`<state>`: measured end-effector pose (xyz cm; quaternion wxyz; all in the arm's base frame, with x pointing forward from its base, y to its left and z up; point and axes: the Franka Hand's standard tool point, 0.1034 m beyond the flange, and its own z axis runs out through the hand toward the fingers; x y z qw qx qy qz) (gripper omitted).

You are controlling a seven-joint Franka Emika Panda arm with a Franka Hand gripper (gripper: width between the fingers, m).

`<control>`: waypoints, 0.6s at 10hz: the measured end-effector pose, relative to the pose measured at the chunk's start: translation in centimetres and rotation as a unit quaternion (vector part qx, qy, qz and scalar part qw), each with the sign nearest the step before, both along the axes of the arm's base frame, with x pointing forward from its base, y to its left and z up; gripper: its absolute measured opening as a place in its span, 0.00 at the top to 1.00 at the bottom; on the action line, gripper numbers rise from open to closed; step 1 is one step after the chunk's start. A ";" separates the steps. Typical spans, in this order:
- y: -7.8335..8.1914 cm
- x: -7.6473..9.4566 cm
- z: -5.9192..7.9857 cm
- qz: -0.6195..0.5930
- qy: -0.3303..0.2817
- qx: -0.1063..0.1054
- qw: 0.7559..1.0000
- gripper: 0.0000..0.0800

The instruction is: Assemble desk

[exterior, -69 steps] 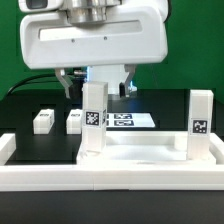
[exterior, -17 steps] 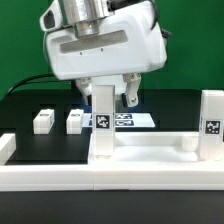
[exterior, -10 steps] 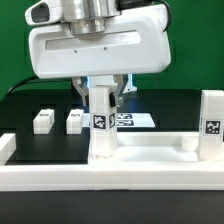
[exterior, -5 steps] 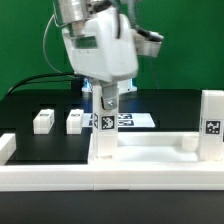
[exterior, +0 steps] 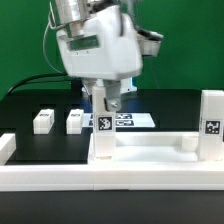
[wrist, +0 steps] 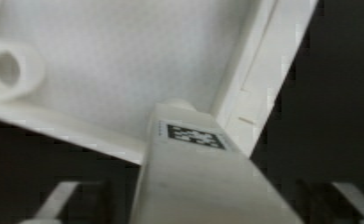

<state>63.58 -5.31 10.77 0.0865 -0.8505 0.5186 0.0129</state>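
Note:
The white tabletop panel (exterior: 150, 150) lies upside down against the barrier wall. One leg post (exterior: 103, 135) with a tag stands upright in its near corner. A second leg post (exterior: 212, 122) stands at the exterior view's right. My gripper (exterior: 104, 100) is turned sideways and straddles the top of the first leg. In the wrist view the leg (wrist: 205, 175) runs between my fingers (wrist: 54, 200), with dark gaps on both sides, so the jaws are open. The panel (wrist: 126, 60) and a round socket (wrist: 1, 70) show beyond it. Two loose leg posts (exterior: 42, 121) (exterior: 75, 121) lie at the back left.
The long white barrier wall (exterior: 110, 178) runs along the front, with an end piece (exterior: 5, 146) at the left. The marker board (exterior: 130, 120) lies flat on the black table behind the panel. A green backdrop stands behind.
My gripper turned about the upright leg from face-on to sideways over the last second. The leg stays upright in the same place. The other parts have not moved.

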 end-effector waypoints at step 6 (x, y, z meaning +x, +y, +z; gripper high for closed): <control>-0.1 0.2 0.1 0.406 -0.045 -0.066 0.910 0.19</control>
